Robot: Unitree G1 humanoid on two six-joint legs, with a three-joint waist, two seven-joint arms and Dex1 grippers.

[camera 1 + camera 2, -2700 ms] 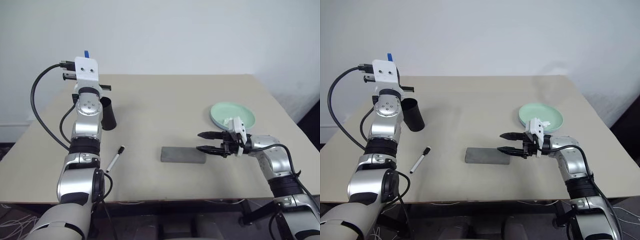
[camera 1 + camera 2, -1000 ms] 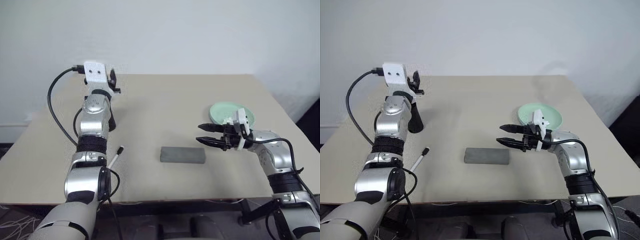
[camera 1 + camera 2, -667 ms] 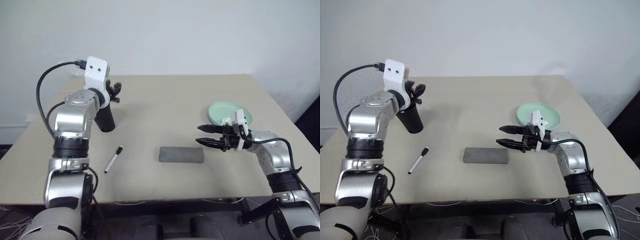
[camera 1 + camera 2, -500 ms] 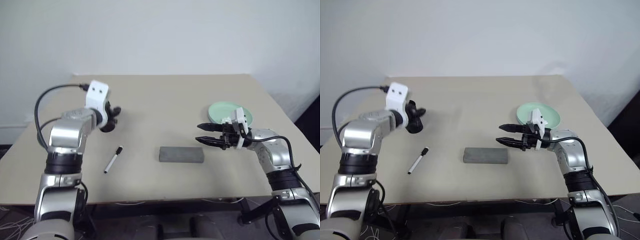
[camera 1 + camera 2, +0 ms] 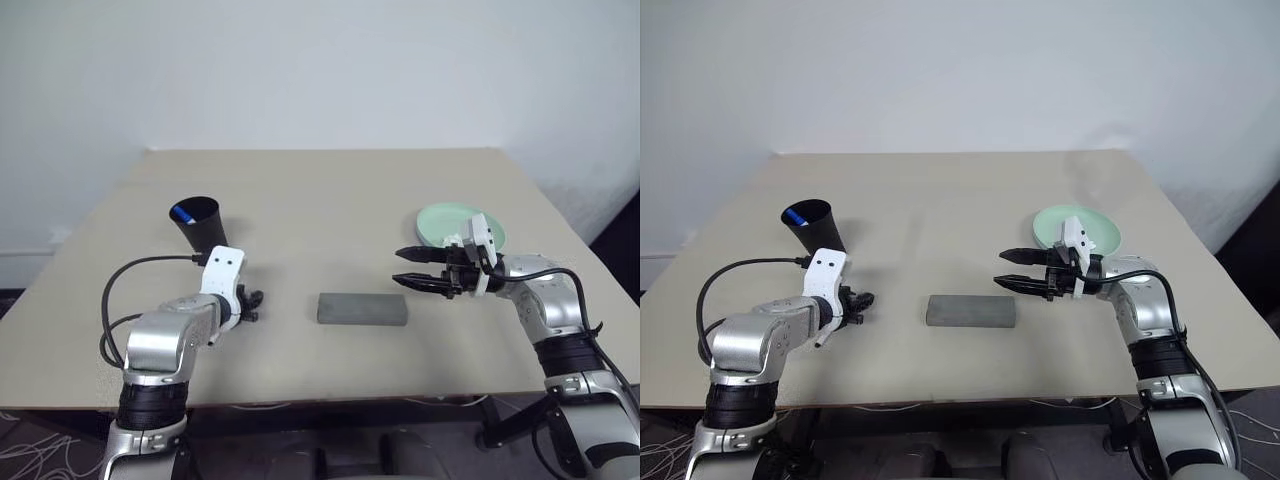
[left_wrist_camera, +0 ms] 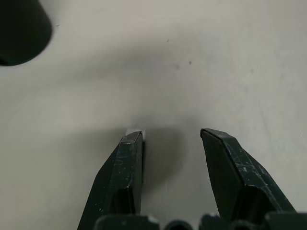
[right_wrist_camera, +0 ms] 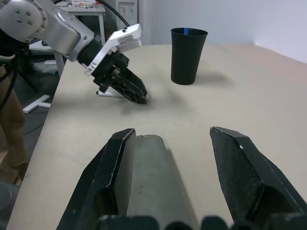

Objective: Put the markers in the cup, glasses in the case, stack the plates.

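The black cup [image 5: 203, 226] stands at the left with a blue-ended marker [image 5: 183, 212] inside it. In front of the cup, my left gripper [image 5: 250, 306] is down at the table, open. A white marker [image 5: 822, 342] lies under that gripper, its tip [image 6: 135, 133] beside one finger. The grey case [image 5: 363, 309] lies shut in the middle. My right gripper [image 5: 397, 268] hovers open just right of the case, pointing at it. A mint green plate [image 5: 445, 220] sits behind the right hand. The glasses are hidden.
The table's front edge [image 5: 330, 400] runs close below the case and both hands. A black cable [image 5: 120, 300] loops off the left wrist. Open tabletop lies between the cup and the plate.
My left arm has swung down from the cup's rim to the tabletop, its gripper now low over the lying marker. The cup stands uncovered. The right arm has held still.
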